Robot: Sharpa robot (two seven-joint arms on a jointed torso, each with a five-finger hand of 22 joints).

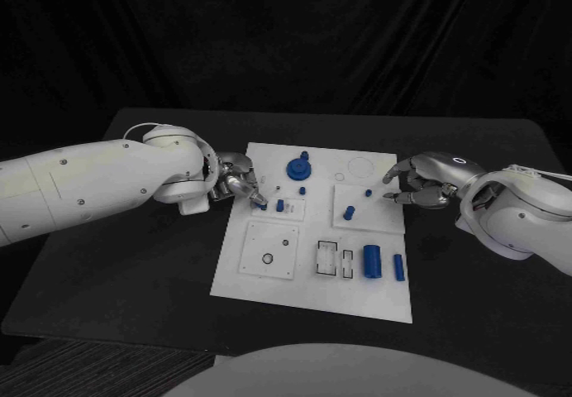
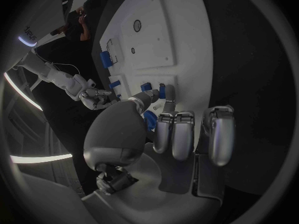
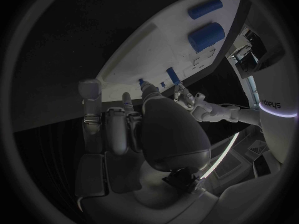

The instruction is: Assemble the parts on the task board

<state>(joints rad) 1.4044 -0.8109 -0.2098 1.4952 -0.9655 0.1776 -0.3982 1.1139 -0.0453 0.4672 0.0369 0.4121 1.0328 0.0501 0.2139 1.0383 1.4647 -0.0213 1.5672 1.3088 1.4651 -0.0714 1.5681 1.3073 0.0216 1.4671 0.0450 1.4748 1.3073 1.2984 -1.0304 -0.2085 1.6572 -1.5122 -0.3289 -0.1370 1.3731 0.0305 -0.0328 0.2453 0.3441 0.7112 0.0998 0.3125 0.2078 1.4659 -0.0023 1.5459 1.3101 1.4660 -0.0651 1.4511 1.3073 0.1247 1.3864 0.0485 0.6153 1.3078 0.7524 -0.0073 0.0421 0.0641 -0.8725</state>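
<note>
Lying nearest the robot on the black bench (image 1: 131, 281), the white task board (image 1: 312, 289) carries along its near part a square plate with a round hole (image 1: 269, 250), a pair of narrow rectangular slots (image 1: 334, 258), a thick blue cylinder (image 1: 372, 261) and a thinner blue pin (image 1: 398, 266) just beside it. Farther up, a small blue peg (image 1: 280, 205) stands on the left inset, and another blue block (image 1: 350, 212) sits on the right inset. At the board's left edge the left robot hand (image 1: 239, 184) rests with its fingers curled downward toward the board near that peg; the left wrist view shows the fingertips (image 2: 163, 129) just beside small blue pieces, and they most likely pinch one of them. At the right edge the right robot hand (image 1: 420, 184) hovers with fingers bent and apart, nothing visible in it. Farthest back, a round blue knobbed disc (image 1: 299, 169) stands on the board, with a faint ring outline (image 1: 355, 169) well apart to its right.
</note>
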